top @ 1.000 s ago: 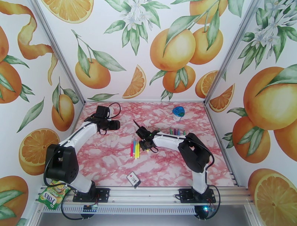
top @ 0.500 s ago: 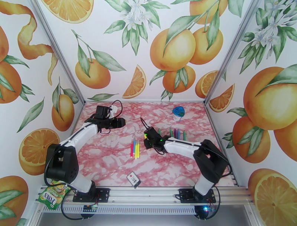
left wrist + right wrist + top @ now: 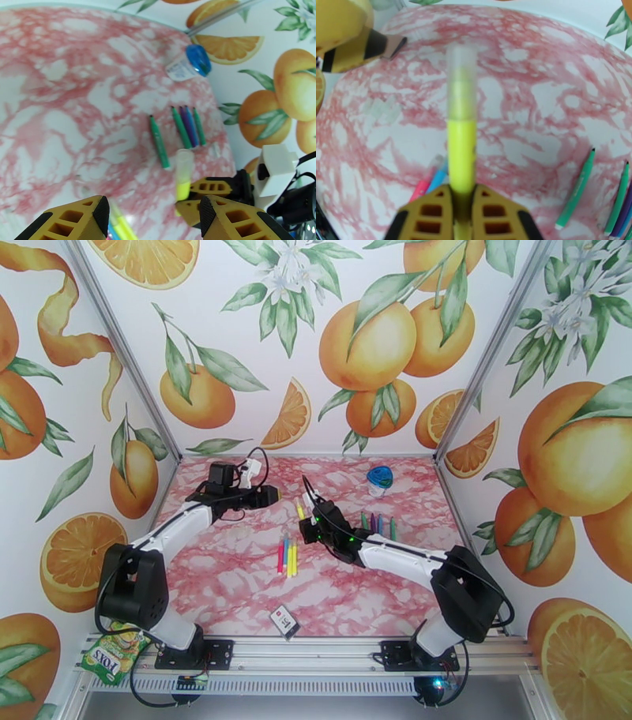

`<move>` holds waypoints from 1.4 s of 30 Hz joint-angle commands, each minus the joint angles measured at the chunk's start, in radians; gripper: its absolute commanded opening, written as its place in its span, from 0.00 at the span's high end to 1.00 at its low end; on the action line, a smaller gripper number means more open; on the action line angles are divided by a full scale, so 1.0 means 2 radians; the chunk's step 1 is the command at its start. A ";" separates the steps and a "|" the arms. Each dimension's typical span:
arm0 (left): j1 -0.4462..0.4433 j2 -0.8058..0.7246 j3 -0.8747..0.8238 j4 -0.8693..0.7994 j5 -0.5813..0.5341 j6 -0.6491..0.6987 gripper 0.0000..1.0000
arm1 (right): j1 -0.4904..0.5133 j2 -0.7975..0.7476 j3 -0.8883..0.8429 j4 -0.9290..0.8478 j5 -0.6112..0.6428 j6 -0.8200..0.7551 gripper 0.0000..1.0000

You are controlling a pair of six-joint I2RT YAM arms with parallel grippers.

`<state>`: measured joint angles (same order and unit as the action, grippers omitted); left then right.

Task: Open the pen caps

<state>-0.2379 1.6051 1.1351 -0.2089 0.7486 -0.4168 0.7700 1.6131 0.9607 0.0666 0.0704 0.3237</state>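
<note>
Right fingers [image 3: 462,211]: clamped on a yellow pen [image 3: 461,158], which juts out ahead of them, clear of the bench [image 3: 229,587].
Pen cap [image 3: 461,79]: frosted and see-through, seated on the far end of the held pen.
Left fingers [image 3: 152,223]: apart, with nothing between them; the capped end is just ahead, not touching.
Right wrist alone: one tip of the left fingers sits in the upper left corner, off to the side of the cap. A pink pen [image 3: 422,188] and a blue pen [image 3: 439,177] lie below the held one.
Left wrist alone: a lone green pen [image 3: 159,141] lies apart from a row of four pens [image 3: 189,126], green, purple, blue, green. Beyond them is a blue-lidded container [image 3: 189,65].
Top view alone: a small card [image 3: 284,621] lies near the front edge, and a snack packet [image 3: 110,654] lies by the left arm's base.
Change over the last second: the right arm has stretched from the loose pens toward the left fingers, carrying the yellow pen. The left fingers have shifted toward the bench's middle.
</note>
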 commanded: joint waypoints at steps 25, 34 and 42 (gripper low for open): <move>-0.043 0.033 0.045 0.026 0.038 -0.012 0.47 | 0.009 -0.014 0.012 0.047 -0.060 -0.030 0.94; -0.045 0.040 0.050 0.024 0.043 -0.010 0.58 | 0.010 -0.017 0.011 0.050 -0.061 -0.034 0.94; -0.045 0.043 0.055 0.021 0.049 -0.012 0.76 | 0.011 -0.019 0.011 0.050 -0.055 -0.037 0.93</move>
<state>-0.3237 1.6848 1.2068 -0.1829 0.8150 -0.4435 0.7853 1.5967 0.9611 0.1326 -0.0349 0.2634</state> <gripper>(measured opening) 0.251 0.101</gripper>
